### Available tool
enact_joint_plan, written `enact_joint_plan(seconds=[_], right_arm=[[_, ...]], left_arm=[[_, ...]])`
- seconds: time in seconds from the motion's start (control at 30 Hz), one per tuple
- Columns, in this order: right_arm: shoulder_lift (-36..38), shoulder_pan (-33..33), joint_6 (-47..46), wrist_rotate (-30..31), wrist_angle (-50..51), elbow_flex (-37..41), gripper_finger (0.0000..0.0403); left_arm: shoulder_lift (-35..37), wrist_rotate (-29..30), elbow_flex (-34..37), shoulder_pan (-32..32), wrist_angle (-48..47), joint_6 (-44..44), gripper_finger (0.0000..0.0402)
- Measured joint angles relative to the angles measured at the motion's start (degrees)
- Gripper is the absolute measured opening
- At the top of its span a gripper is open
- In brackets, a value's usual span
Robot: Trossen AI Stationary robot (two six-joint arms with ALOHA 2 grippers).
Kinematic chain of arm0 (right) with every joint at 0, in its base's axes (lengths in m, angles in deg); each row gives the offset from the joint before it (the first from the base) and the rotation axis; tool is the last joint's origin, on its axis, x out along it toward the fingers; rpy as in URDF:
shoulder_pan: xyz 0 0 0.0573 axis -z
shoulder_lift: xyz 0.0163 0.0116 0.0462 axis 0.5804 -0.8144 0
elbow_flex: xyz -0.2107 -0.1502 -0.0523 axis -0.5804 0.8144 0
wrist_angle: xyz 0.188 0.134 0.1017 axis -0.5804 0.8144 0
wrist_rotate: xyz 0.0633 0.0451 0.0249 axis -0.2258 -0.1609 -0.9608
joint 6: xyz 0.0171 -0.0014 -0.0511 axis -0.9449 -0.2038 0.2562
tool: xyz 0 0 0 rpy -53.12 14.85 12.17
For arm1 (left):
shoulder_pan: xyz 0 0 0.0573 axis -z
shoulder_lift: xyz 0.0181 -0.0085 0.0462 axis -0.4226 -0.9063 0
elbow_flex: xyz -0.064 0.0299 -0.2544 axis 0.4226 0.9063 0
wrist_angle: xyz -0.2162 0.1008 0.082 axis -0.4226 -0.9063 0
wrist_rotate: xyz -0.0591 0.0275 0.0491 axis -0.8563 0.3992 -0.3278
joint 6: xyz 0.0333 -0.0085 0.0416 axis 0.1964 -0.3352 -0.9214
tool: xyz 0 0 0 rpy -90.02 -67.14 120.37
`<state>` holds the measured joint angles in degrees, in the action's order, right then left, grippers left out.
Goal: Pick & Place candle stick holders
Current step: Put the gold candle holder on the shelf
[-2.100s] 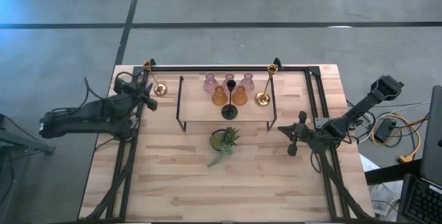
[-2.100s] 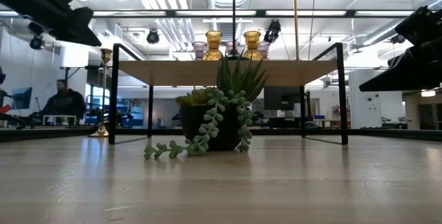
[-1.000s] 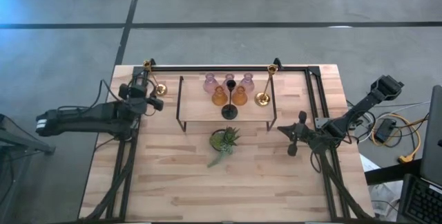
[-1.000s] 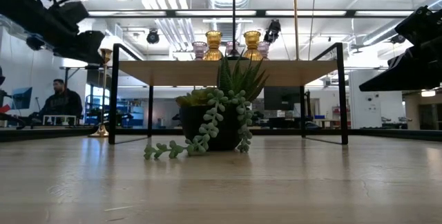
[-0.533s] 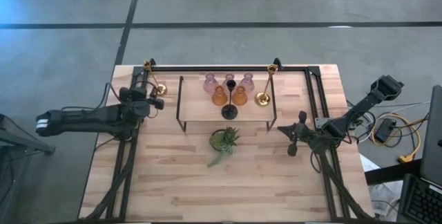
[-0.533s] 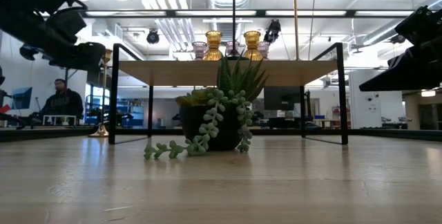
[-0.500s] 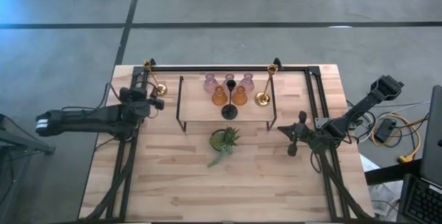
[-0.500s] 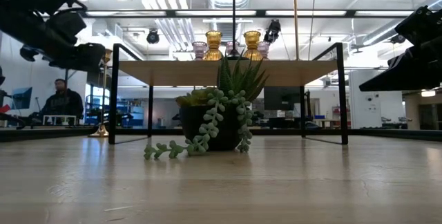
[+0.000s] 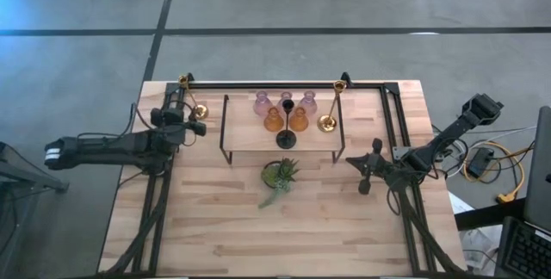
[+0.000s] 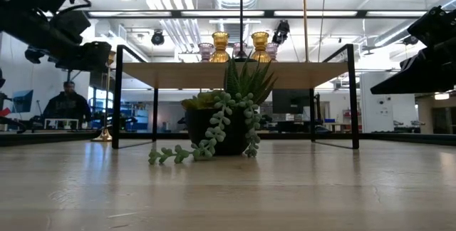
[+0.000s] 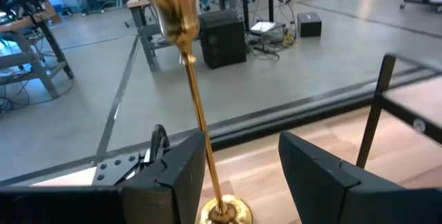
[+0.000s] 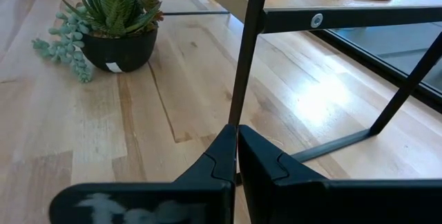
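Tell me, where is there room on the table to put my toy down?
The wide bare wood of the table in front of the potted plant is free. The shelf is crowded in the middle with candle stick holders, bare only at its left end.

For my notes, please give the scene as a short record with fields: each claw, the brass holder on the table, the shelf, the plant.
left claw: open, its fingers either side of the brass holder's stem, not closed on it
brass holder: upright on the table, left of the shelf
right claw: shut, empty, right of the shelf
shelf: carries the other holders
plant: before the shelf
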<state>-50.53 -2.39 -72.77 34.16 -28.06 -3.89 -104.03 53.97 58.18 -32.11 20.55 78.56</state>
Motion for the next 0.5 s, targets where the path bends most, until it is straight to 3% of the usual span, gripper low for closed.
enact_joint_plan(seconds=[0.27, 0.5], right_arm=[[0.0, 0.0, 0.0, 0.0, 0.0, 0.0, 0.0008], [0.0, 0.0, 0.0, 0.0, 0.0, 0.0, 0.0008]], left_arm=[[0.1, 1.6, 2.7, -1.3, 9.4, -3.2, 0.0188], [0.1, 1.0, 6.0, -7.3, 16.8, -3.9, 0.0188]])
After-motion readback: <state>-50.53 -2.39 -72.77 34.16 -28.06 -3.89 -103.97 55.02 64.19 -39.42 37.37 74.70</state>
